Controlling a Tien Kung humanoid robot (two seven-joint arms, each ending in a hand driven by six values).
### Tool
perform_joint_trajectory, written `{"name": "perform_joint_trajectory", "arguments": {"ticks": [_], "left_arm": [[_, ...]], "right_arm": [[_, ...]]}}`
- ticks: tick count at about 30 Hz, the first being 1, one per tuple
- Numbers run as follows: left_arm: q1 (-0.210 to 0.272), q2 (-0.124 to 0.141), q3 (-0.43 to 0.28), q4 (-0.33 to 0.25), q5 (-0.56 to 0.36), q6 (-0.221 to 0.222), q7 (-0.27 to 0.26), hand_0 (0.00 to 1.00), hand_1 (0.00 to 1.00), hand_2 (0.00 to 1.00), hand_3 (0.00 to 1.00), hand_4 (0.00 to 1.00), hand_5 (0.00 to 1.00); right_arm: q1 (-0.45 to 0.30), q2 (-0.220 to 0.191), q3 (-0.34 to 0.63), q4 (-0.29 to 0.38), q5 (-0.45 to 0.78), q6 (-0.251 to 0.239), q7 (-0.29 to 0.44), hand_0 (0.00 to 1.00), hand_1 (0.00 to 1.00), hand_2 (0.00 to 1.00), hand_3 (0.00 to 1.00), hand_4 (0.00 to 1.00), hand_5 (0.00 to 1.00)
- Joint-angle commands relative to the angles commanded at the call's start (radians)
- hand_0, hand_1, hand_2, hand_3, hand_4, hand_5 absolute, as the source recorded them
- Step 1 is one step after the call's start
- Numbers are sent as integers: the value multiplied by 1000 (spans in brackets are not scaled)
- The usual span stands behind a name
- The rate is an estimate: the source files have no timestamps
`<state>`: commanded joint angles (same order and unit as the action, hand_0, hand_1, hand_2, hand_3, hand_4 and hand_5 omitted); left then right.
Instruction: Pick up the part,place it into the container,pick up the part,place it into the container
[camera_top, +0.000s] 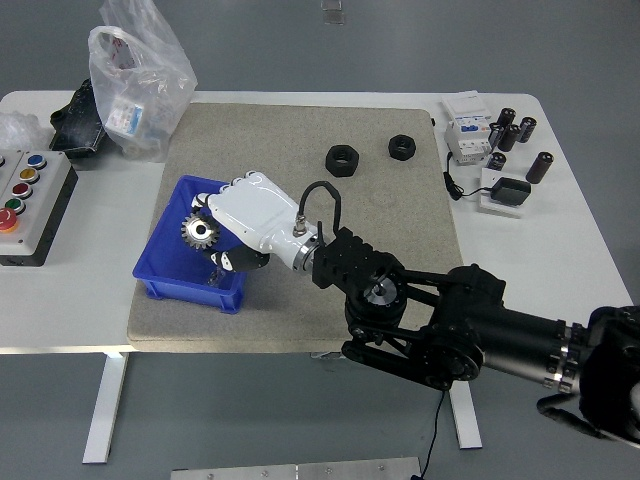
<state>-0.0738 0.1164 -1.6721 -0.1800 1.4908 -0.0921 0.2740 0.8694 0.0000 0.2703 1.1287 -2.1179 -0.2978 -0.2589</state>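
My right hand (215, 235), white with a black arm behind it, reaches across the mat from the lower right. Its fingers are shut on a dark toothed gear (199, 232), held over the inside of the blue bin (160, 270). The hand hides part of the bin's inside. Two black hex nuts (341, 159) (401, 146) lie on the mat's far side. My left arm is out of view.
A button box (25, 200) stands at the left edge. A clear plastic bag (135, 75) and a black object sit at the back left. A white electrical module, several black cylinders (510, 130) and a small black block lie at the back right. The grey mat (380, 230) covers the middle.
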Motion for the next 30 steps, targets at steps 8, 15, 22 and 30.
{"name": "perform_joint_trajectory", "arguments": {"ticks": [8,15,22,30], "left_arm": [[-3,1,10,0,-7,0,-2,660,552,567,708,627,260],[-1,1,11,0,-7,-1,-2,661,552,567,710,627,260],[-1,1,13,0,-9,-1,-2,661,552,567,708,626,262],[-1,1,17,0,-11,-1,-3,661,552,566,704,620,267]], "right_arm": [[-11,0,-11,-25,22,18,-6,270,433,260,756,590,214],[-19,0,-13,-27,39,15,-8,272,430,263,807,802,344],[-21,0,-13,-24,45,16,-10,273,429,264,809,844,384],[-25,0,-9,-27,57,11,-10,270,418,267,832,864,401]]}}
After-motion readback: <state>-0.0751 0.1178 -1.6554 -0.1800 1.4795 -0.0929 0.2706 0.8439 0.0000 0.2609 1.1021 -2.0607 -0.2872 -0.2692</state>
